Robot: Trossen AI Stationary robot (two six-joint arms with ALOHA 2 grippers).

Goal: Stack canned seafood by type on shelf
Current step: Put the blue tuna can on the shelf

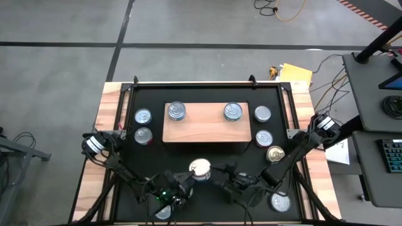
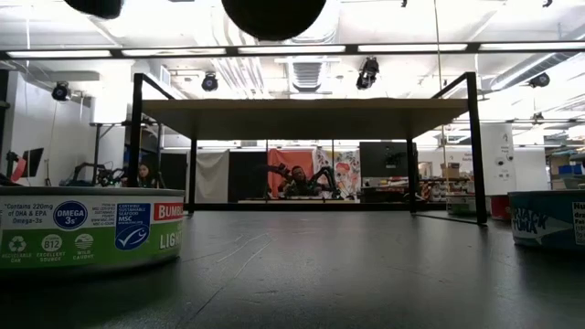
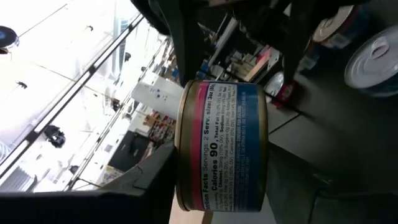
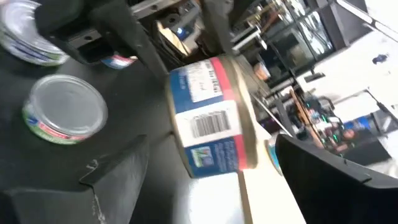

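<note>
Two cans (image 1: 176, 111) sit on the shelf (image 1: 204, 123); most remain on the worktop. Left tool (image 1: 188, 179) grips a can (image 1: 200, 168) as the right tool (image 1: 221, 176) stands open.

A wooden table (image 1: 105, 129) is covered across most of its top by a black mat (image 1: 201, 154). Ahead of the fingers of the left gripper (image 1: 193, 174) and the right gripper (image 1: 212, 172), which are met around one raised tin (image 1: 200, 167), a light-wood shelf (image 1: 204, 127) is set on the mat. Two silver-lidded tins are stood on the shelf, one near each end (image 1: 176, 112) (image 1: 233, 112). Ahead and outward of the left fingers, a pair of tins (image 1: 143, 117) (image 1: 144, 135) is placed on the mat beside the shelf. Outward of the right fingers, three mat tins are lined up, the nearest gold-lidded (image 1: 275, 154). Behind the fingers, a rear tin (image 1: 280, 202) is seen by the right arm and another, partly hidden (image 1: 163, 212), under the left.
</note>
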